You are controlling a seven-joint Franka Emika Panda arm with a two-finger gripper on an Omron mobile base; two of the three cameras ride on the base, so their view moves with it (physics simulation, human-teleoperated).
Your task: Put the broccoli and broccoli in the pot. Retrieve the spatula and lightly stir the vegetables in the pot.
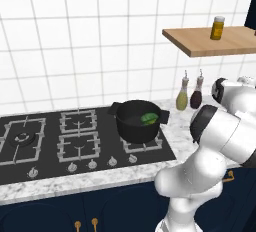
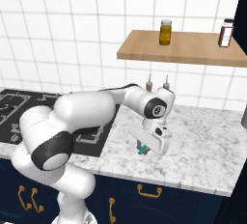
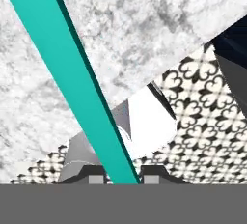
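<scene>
The white arm (image 2: pixel 82 117) is reaching from 9 o'clock toward the middle of the right base view, bending down over the marble counter (image 2: pixel 202 141). The black stove (image 1: pixel 60 141) is lying at 8 o'clock in the left base view, and the black pot (image 1: pixel 138 121) is standing on its right front grate, near the centre of the view. Green broccoli (image 1: pixel 149 118) is resting inside the pot. The gripper (image 2: pixel 142 148) is pointing down at the counter, just below centre. It is gripping the teal handle of the spatula (image 3: pixel 72 76), which is running between the finger tips from 6 o'clock up to 11 o'clock in the hand view.
</scene>
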